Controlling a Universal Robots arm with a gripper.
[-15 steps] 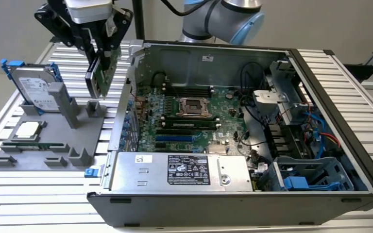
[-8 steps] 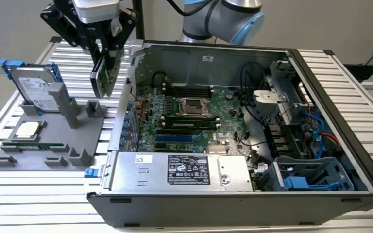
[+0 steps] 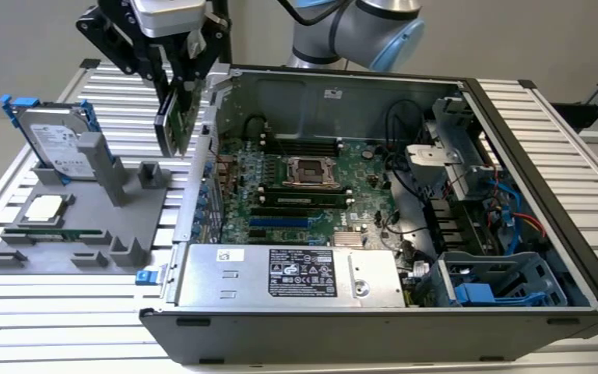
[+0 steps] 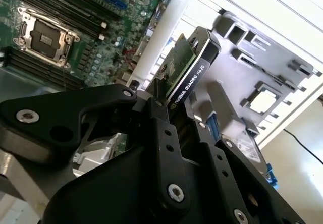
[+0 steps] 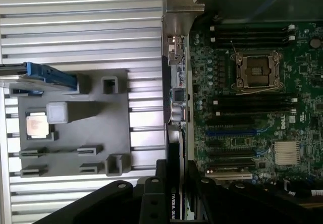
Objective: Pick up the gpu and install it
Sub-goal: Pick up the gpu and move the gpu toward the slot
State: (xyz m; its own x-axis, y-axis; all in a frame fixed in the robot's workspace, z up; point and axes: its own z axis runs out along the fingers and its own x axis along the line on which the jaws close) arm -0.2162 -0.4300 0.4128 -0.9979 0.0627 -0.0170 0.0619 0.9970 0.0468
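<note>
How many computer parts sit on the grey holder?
3: a hard drive standing at the grey holder's far end, a square chip in the middle, a thin memory stick beside it. The gripper holds the gpu up beside the case. None looks hidden.

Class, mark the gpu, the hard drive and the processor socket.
gpu (image 3: 183,118), exterior view, green board.
hard drive (image 3: 55,142), exterior view, silver face.
processor socket (image 3: 311,170), exterior view, its middle.

Bright, even light; glare whitens the slatted table (image 4: 262,2) in the second wrist view.
</note>
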